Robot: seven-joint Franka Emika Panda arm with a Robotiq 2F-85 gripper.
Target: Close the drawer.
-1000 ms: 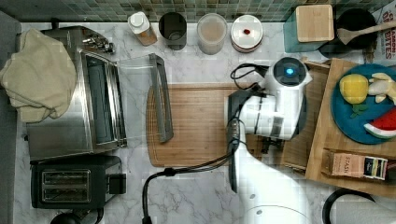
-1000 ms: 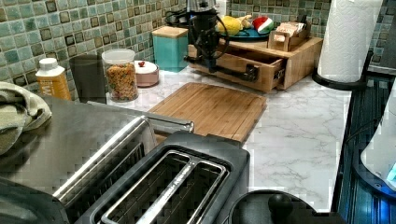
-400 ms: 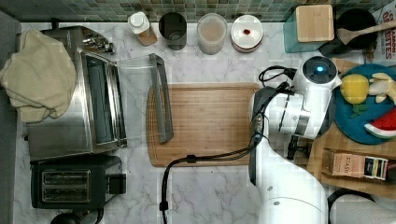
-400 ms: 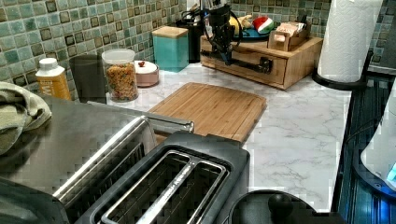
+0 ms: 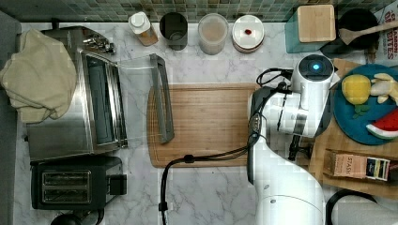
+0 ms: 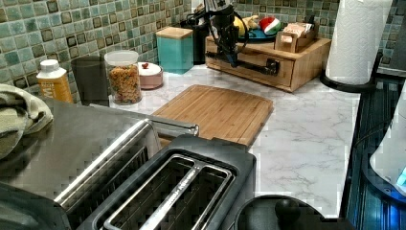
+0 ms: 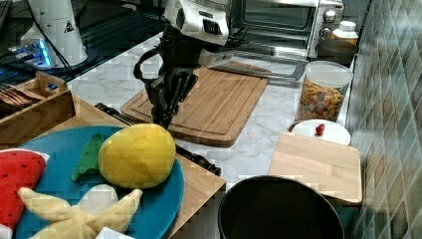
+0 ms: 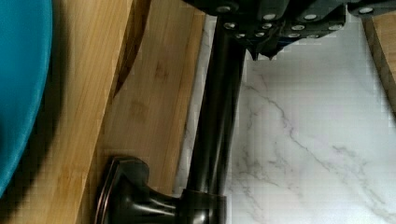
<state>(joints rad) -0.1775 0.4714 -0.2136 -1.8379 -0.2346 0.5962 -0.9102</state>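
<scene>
Top view: arm (image 5: 300, 117) is reaching over the wooden box (image 5: 328, 145) at the top view's right, covering most of its front edge. Small carton (image 5: 359, 165) on the box is showing print that reads roughly "STASH". A package (image 5: 389, 33) at the top view's top right is showing red letters ending "ITES". Blue plate (image 5: 347, 122) is carrying toy fruit. Cutting board (image 5: 211, 124) is lying mid-desk with a black cable (image 5: 206, 157) trailing across its edge. Toaster oven (image 5: 80, 112) is standing with its door down, and a toaster (image 5: 65, 187) is sitting beside it.

Left view: the drawer (image 6: 258, 57) is sitting in the box under the plate, front flush or nearly flush, can't tell which. Claw (image 6: 233, 60) is hanging right in front of it at the dark handle (image 6: 265, 69). Paper towel roll (image 6: 356, 40) is standing near the box. Orange bottle (image 6: 53, 81) label isn't readable.

Right view: claw (image 7: 165, 112) is pointing down at the handle, between plate and cutting board. White base (image 7: 54, 25) is wearing a black warning triangle.

Wrist view: handle (image 8: 217, 116) is running up under the claw (image 8: 261, 28), just off the drawer front. Marble desk (image 8: 317, 140) is showing beyond. The claw is closed, not gripping the bar.
</scene>
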